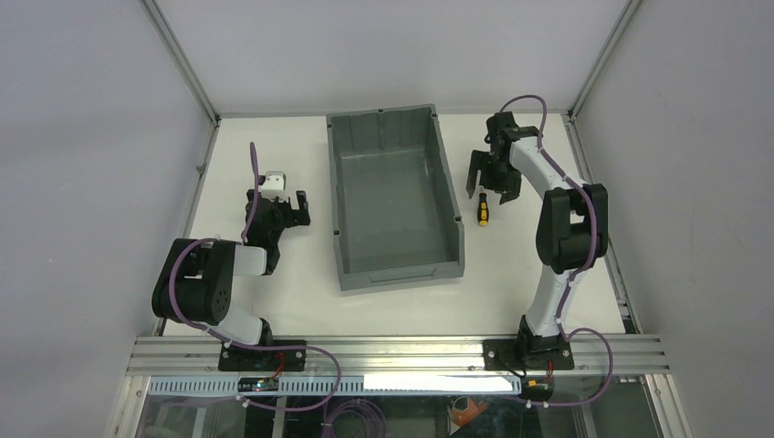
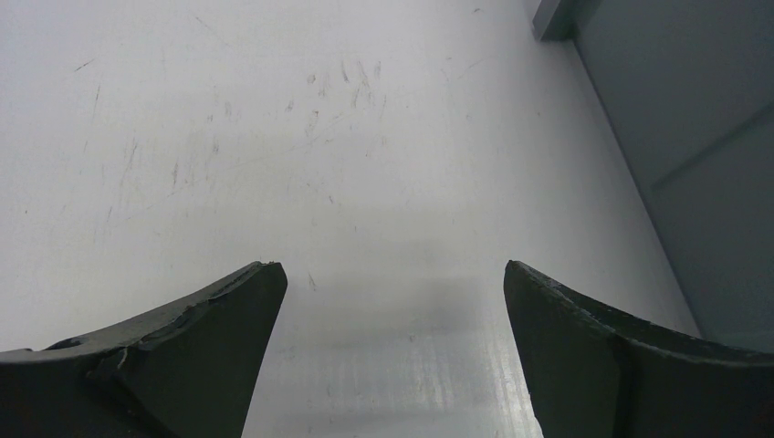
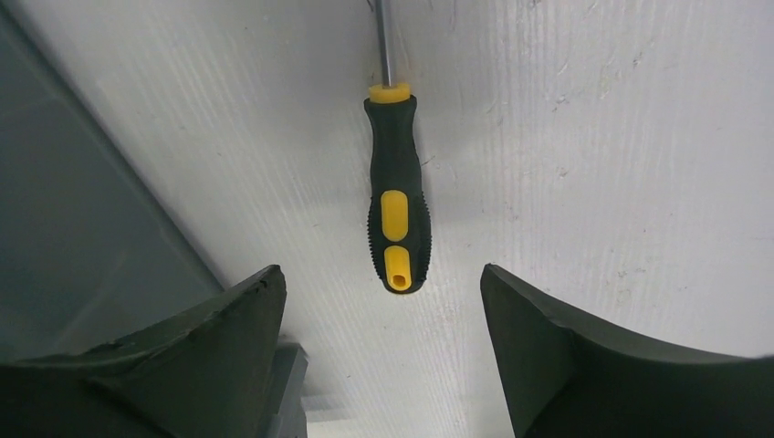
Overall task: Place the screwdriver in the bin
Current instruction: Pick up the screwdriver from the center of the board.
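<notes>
A small screwdriver with a yellow-and-black handle (image 3: 397, 219) lies on the white table (image 1: 511, 274), just beside the large grey plastic bin (image 1: 392, 114). The right gripper (image 1: 491, 185) hovers over its handle, jaws apart, holding nothing. The grasp appears to be the step in hand; next, the gripper should lower and close on the handle.

The screwdriver (image 3: 396, 205) has a black handle with yellow insets, a yellow collar and a grey metal shaft. The bin (image 1: 402, 274) is plain grey. The table (image 1: 274, 301) is white, faintly scratched. The right arm (image 1: 554, 173) is white with black joints.
</notes>
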Robot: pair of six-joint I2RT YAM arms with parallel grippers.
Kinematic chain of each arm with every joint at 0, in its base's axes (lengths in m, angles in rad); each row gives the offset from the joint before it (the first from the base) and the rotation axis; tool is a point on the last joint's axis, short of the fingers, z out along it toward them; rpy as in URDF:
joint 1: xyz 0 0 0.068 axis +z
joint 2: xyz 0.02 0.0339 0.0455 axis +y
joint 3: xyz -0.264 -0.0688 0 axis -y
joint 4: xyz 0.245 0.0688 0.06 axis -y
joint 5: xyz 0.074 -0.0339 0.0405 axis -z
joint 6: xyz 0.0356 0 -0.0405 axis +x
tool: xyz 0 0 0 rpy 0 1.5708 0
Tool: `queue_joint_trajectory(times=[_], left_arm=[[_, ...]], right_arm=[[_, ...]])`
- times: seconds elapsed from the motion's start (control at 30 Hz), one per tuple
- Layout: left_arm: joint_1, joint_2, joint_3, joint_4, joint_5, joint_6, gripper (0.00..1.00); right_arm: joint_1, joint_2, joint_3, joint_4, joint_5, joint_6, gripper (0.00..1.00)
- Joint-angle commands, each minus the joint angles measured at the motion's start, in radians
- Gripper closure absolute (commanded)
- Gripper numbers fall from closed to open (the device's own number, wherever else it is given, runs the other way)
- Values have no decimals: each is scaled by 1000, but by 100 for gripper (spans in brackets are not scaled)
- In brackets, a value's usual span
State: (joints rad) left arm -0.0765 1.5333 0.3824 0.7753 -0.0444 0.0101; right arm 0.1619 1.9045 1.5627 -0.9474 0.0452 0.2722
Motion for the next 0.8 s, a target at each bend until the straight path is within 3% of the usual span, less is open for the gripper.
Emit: queue_joint_trajectory(times=[0.0,0.33,0.77], left_arm=[[10,-29,1,28,15,-8,1],[11,-29,1,28,15,-8,1],[11,-28,1,28,15,-8,1]], right_arm=[[-5,21,-30,55,-4,21,19],[-5,61,-87,81,20,21,29],[-5,106,-102,100,36,13,56]])
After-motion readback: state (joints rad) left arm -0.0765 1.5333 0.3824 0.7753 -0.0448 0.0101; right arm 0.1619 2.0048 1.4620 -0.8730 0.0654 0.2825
